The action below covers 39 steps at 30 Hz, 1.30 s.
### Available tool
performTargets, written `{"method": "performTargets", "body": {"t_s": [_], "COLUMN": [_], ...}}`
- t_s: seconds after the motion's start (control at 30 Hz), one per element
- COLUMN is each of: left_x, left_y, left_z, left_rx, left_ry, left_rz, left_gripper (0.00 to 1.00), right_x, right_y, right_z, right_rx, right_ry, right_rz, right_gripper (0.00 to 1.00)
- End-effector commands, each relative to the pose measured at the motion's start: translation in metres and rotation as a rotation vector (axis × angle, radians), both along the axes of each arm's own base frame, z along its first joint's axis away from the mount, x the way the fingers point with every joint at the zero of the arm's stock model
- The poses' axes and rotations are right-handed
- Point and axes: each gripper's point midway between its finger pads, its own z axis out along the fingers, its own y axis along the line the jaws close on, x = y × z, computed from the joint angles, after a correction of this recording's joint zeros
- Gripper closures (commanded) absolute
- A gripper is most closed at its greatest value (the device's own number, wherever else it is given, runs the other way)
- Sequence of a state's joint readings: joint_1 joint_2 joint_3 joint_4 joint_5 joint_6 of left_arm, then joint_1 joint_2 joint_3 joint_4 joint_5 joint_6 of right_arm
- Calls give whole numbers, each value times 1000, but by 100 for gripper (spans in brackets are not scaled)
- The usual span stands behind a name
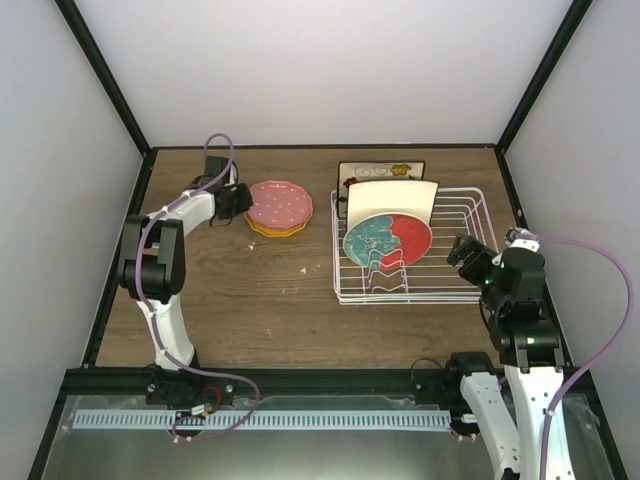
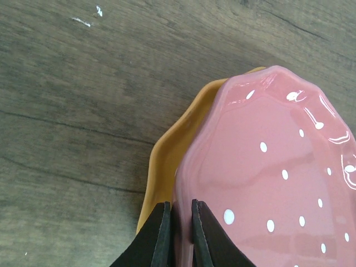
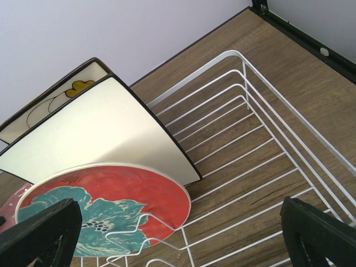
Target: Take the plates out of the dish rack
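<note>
The white wire dish rack [image 1: 455, 285] stands right of centre and also shows in the right wrist view [image 3: 261, 105]. In it stand a red-and-teal plate [image 1: 388, 240] [image 3: 128, 192], a square cream plate [image 1: 392, 199] [image 3: 105, 128], and behind that a floral plate with a dark rim [image 1: 380, 169] [image 3: 61, 92]. A pink dotted plate [image 1: 280, 203] [image 2: 272, 183] lies over an orange plate [image 1: 262, 229] [image 2: 167, 156] on the table. My left gripper [image 1: 236, 200] [image 2: 179, 222] is shut on the pink plate's rim. My right gripper [image 1: 468, 256] [image 3: 178, 239] is open and empty at the rack's right side. No blue plate is in view.
The wooden table [image 1: 250, 290] is bounded by a black frame and white walls at the back and sides. The rack's right end [image 3: 267, 167] holds no plates. Small white specks [image 2: 83, 21] lie on the wood.
</note>
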<state>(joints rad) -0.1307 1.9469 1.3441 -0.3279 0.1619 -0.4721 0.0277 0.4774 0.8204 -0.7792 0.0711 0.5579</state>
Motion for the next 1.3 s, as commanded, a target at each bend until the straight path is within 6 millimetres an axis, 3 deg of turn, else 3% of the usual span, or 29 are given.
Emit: {"method": "performTargets", "body": {"t_s": [0.0, 0.07, 0.17, 0.37, 0.57, 0.67, 0.77, 0.83, 0.87, 0.97, 1.03, 1.1, 1.17, 1.27], "left_x": [31, 31, 30, 28, 30, 45, 68, 70, 63, 18, -24, -64, -96, -126], "left_y": [-11, -12, -13, -17, -16, -1, -4, -29, -52, -142, -194, -232, -257, -282], "left_z": [28, 22, 17, 10, 15, 48, 124, 181, 210, 263, 274, 273, 267, 254], "left_rx": [-50, -42, -34, -29, -11, 80, 100, 66, 61, 60, 61, 67, 80, 118], "left_ry": [-124, -115, -106, -95, -110, -201, -415, -568, -651, -835, -906, -941, -963, -976], "left_rz": [-11, -15, -17, -36, -47, -16, -37, -131, -233, -573, -795, -966, -1091, -1213], "left_gripper": [96, 96, 86, 61, 30, 27, 27, 27, 27, 31, 34, 37, 40, 48], "right_x": [-4, -4, -3, -2, 0, 2, 3, 4, 6, 11, 15, 17, 17, 14], "right_y": [-6, -6, -6, -7, -6, -6, -5, -4, -4, 0, 2, 3, 3, 3], "right_z": [17, 18, 18, 17, 14, 14, 13, 12, 10, 7, 6, 6, 8, 8], "right_rx": [-27, -33, -38, -41, -39, -40, -42, -42, -40, -32, -30, -32, -33, -34], "right_ry": [-37, -36, -33, -29, -26, -22, -20, -20, -20, -18, -16, -15, -18, -19], "right_rz": [-23, -23, -22, -23, -20, -16, -14, -8, -3, 15, 26, 32, 33, 32], "right_gripper": [0, 0, 0, 0, 0, 0, 0, 0, 0, 0, 0, 0, 0, 0]}}
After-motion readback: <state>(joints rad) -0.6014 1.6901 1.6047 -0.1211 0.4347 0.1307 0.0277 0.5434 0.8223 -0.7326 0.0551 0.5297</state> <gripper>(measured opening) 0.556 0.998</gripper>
